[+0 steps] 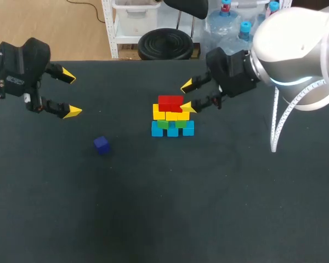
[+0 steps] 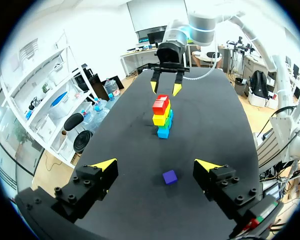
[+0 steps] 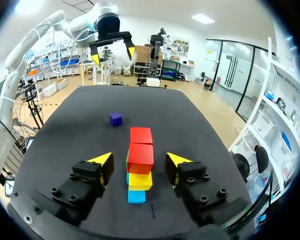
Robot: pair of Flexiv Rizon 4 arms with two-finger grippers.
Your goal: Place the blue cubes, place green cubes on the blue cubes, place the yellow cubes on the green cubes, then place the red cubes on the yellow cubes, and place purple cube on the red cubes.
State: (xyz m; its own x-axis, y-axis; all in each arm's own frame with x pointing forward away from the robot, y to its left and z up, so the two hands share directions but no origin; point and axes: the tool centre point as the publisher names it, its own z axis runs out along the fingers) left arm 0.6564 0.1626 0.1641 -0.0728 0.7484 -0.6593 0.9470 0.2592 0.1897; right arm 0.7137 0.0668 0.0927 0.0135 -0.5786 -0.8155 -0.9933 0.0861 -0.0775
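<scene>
Nearest in its own wrist view, the right gripper (image 3: 138, 160): fingers spread wide, one to each side of the red cubes (image 3: 141, 145), a gap showing on both sides, nothing held.

Nearest in the left wrist view, the left gripper (image 2: 156, 164): fingers wide apart, empty, over the black table (image 1: 153, 219), well apart from the stack.

Stack, mid-table: blue cubes (image 1: 172, 129) at the base, green cubes (image 1: 163, 124) on them, yellow cubes (image 1: 171, 114) above, red on top.

- Head view only: three blue cubes in a row and two green ones.
- Right wrist view only: two red cubes, one behind the other. From here green is a mere sliver and only one blue cube shows under the yellow.
- Left wrist view: the stack end-on, as a single column; the count per layer cannot be told.

The purple cube (image 1: 102, 144) sits alone on the table, between the left gripper and the stack, touching neither.

The number of yellow cubes is hard to make out in any view.
</scene>
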